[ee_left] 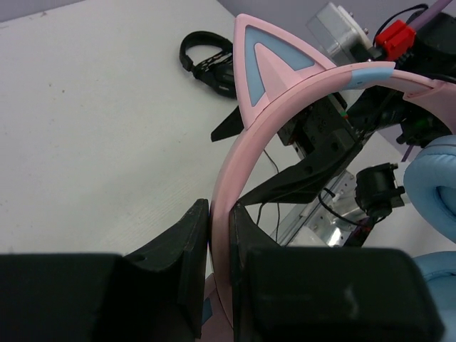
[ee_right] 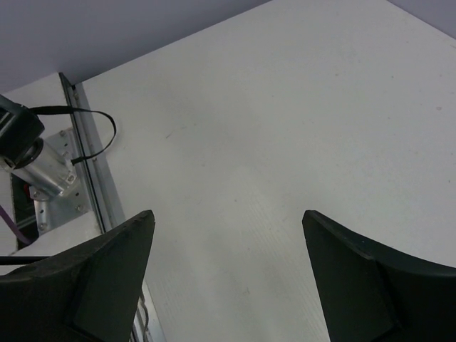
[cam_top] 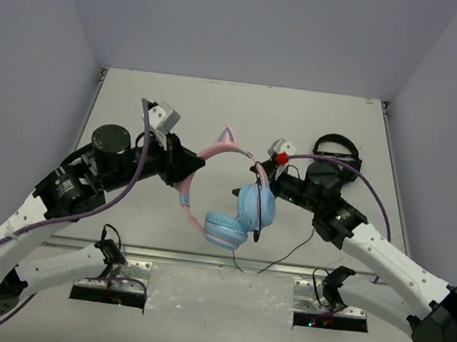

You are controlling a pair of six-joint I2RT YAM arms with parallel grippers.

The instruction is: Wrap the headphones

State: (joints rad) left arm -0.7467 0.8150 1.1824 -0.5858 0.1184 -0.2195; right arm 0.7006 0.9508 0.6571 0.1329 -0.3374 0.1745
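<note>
The headphones' [ee_left: 226,192] earcups [ee_left: 436,182] are cropped at the edge, and the right arm [cam_top: 325,194] partly hides the black headphones [cam_top: 337,139].

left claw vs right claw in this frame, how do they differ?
The left claw is shut on the pink headband of the headphones. The right claw is wide open with nothing in it. The left claw's wrist view is partly filled by the headphones, while the right claw's wrist view shows mostly bare table. Shared: both are black and two-fingered.
</note>
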